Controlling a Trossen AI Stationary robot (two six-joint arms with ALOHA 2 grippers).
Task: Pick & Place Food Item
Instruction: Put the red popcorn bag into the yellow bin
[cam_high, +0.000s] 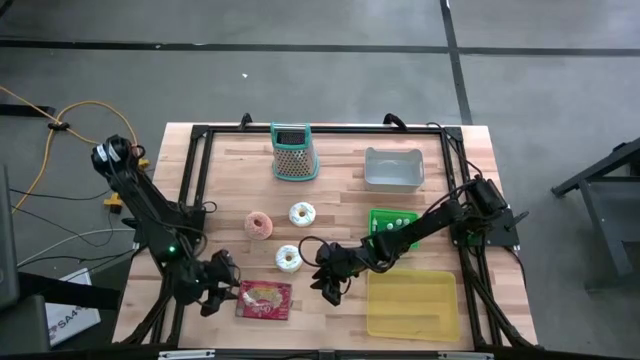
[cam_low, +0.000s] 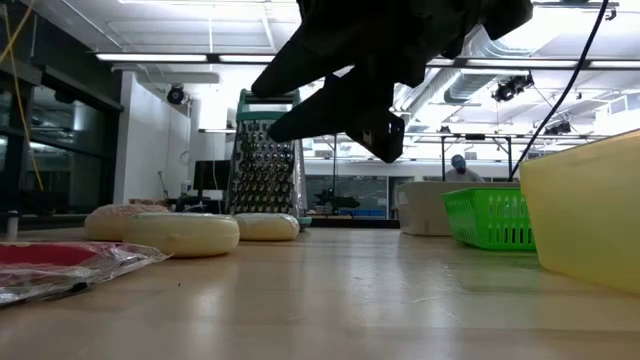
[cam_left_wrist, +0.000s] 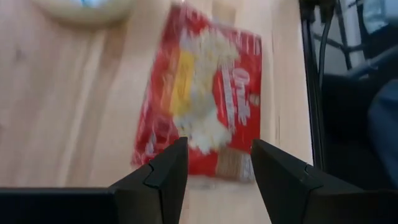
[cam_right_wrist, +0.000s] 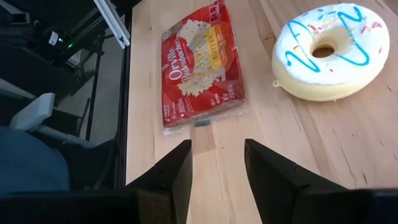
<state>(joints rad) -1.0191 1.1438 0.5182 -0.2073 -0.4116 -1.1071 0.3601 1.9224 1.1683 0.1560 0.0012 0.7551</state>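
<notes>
Three doughnuts (cam_high: 288, 258), grater (cam_high: 293, 152), bins near popcorn packet (cam_high: 264, 299).

Left end effector (cam_high: 222, 290) and right end effector (cam_high: 328, 287) both agape, low

A pale wooden worktop (cam_high: 330, 200), smooth with visible plank grain and a soft sheen. Just ahead of the left arm's matt black plastic jaws lies a popcorn packet (cam_left_wrist: 202, 93) in glossy, crinkled red film. Ahead of the right arm's matt dark jaws, beside the packet, sits a doughnut (cam_right_wrist: 329, 50) with smooth, shiny white icing. Farther off stands a perforated metal grater (cam_low: 262, 168).
</notes>
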